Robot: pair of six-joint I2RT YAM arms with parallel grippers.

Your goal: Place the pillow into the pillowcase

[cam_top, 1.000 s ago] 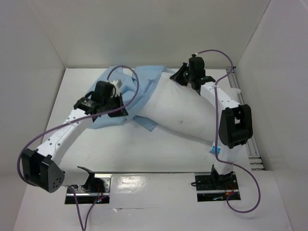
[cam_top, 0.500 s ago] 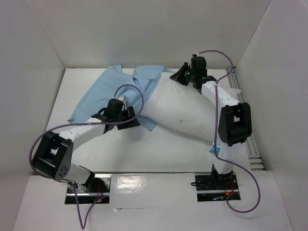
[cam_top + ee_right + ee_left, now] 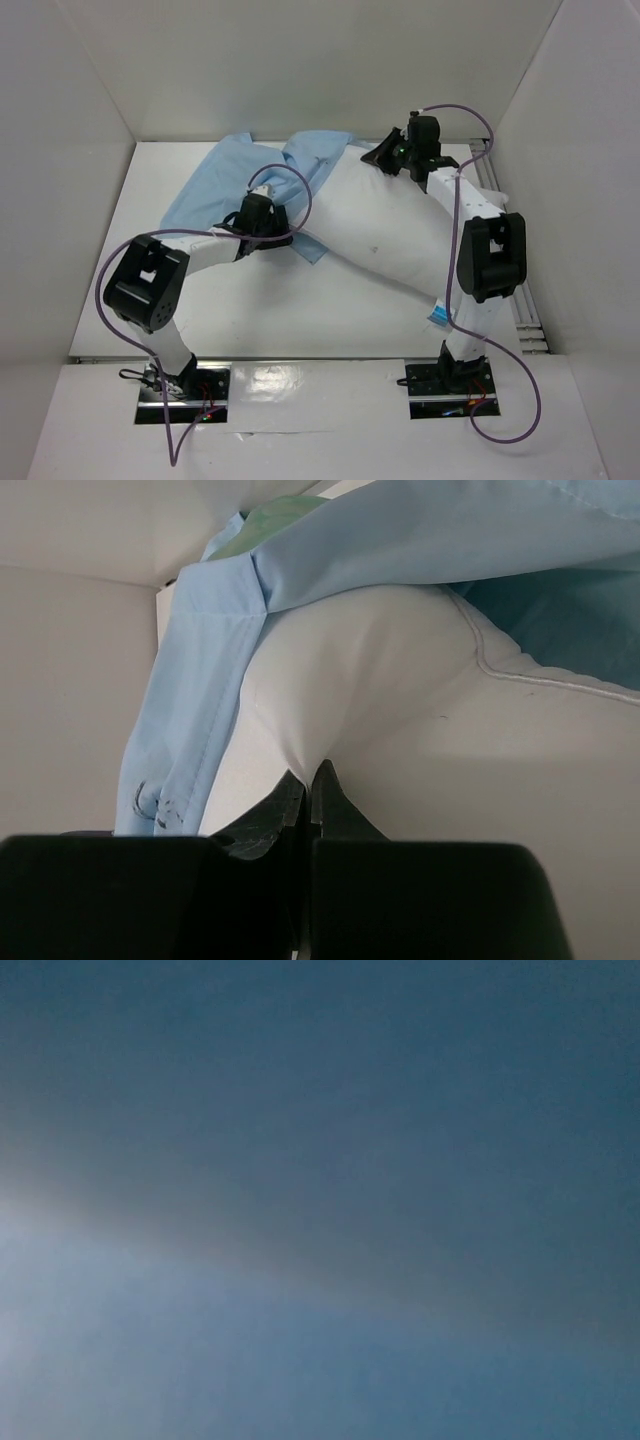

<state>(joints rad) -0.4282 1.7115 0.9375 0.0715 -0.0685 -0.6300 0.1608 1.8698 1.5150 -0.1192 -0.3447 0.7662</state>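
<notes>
- White walls point(image 3: 300, 70) are boxing in a white surface point(image 3: 300, 310), and the pillow point(image 3: 390, 235) is lying diagonally across its right half.
- Up at the far corner, the right hand point(image 3: 308, 778) is pinching a fold of the pillow's white cover, fingers pressed tight together.
- Far left, the pillowcase point(image 3: 225, 185) is sprawling wrinkled, one edge draping over that pillow corner.
- Down on the cloth, the left hand point(image 3: 262, 195) is showing its camera only blurred blue, so I cannot tell its grip.
</notes>
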